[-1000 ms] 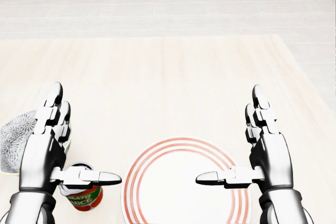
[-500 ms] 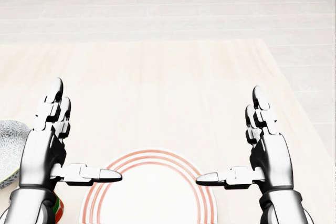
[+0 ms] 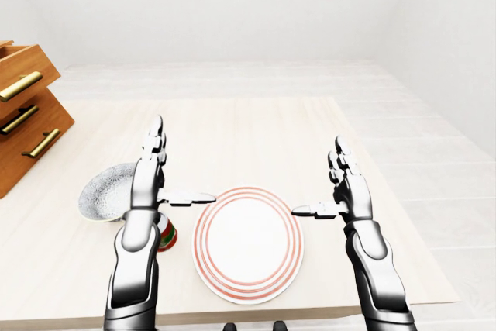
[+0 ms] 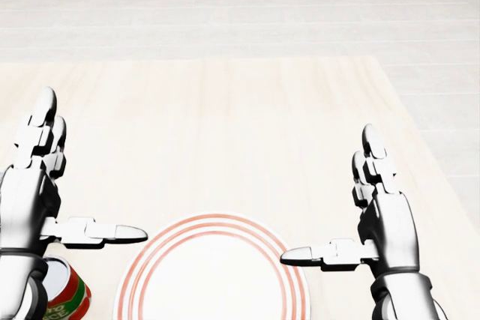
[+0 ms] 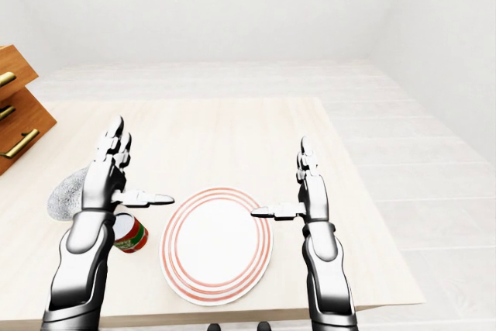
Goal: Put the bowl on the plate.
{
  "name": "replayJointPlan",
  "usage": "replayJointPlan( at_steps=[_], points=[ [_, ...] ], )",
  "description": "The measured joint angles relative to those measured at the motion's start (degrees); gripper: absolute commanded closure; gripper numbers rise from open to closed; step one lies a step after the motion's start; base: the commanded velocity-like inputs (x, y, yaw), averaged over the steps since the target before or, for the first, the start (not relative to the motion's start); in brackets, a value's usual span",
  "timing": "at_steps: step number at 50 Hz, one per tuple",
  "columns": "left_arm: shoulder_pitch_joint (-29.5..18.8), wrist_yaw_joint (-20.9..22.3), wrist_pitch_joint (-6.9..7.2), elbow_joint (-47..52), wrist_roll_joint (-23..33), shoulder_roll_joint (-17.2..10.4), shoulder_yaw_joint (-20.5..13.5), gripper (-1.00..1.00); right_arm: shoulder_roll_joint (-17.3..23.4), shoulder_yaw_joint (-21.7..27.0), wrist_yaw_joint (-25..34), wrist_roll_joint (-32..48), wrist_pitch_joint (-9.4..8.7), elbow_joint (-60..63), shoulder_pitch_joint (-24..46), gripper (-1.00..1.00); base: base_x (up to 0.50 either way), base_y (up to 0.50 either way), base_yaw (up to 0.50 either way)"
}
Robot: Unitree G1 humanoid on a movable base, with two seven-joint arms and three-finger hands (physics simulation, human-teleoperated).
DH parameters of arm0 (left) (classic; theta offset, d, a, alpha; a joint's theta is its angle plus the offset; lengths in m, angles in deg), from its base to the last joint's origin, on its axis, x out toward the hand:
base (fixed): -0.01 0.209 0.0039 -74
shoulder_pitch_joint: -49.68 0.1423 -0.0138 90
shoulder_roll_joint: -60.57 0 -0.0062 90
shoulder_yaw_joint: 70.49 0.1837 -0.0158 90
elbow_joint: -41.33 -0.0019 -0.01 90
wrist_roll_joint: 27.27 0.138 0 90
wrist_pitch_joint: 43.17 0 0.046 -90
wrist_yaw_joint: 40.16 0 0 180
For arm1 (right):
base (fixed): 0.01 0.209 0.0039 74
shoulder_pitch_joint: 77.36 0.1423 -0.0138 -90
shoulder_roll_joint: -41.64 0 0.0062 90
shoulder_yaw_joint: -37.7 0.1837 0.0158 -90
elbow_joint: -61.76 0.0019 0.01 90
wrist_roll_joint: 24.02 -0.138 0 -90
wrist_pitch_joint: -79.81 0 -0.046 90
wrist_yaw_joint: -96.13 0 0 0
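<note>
The grey patterned bowl [image 3: 105, 191] sits on the table left of the white plate with red rings [image 3: 248, 243]. My left hand [image 3: 177, 170] is open, its fingers pointing up the view and its thumb out to the right, just right of the bowl's rim and above the table. In the head view the left hand [image 4: 71, 177] covers the spot where the bowl lies. At the plate's right edge my right hand [image 3: 318, 177] is open too, thumb pointing left toward the plate. Neither hand holds anything.
A tomato sauce can [image 3: 164, 234] stands between bowl and plate, under my left forearm. A wooden drawer unit [image 3: 23, 114] with brass handles sits at the table's left end. The light wooden table [image 3: 256, 129] ends just right of my right arm.
The whole picture first shifted, moving the plate left and down in the head view. Then my left hand moved left and up, covering the bowl there. The right hand stayed put.
</note>
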Motion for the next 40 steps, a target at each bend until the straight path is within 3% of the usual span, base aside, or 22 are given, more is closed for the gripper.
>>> replayJointPlan(
  at_steps=[18,40],
  points=[
    [-4.5,3.6,0.0,-3.4,7.7,-7.7,-6.8,-1.0,-0.1,0.1,-0.1,-0.4,0.0,1.2,-0.8,-1.0,0.0,0.0,0.0],
    [-5.2,9.0,0.0,-6.6,15.8,-15.2,-14.6,-1.0,-0.2,0.3,0.0,-0.6,0.0,3.3,-1.6,-1.0,0.0,0.0,0.0]
  ],
)
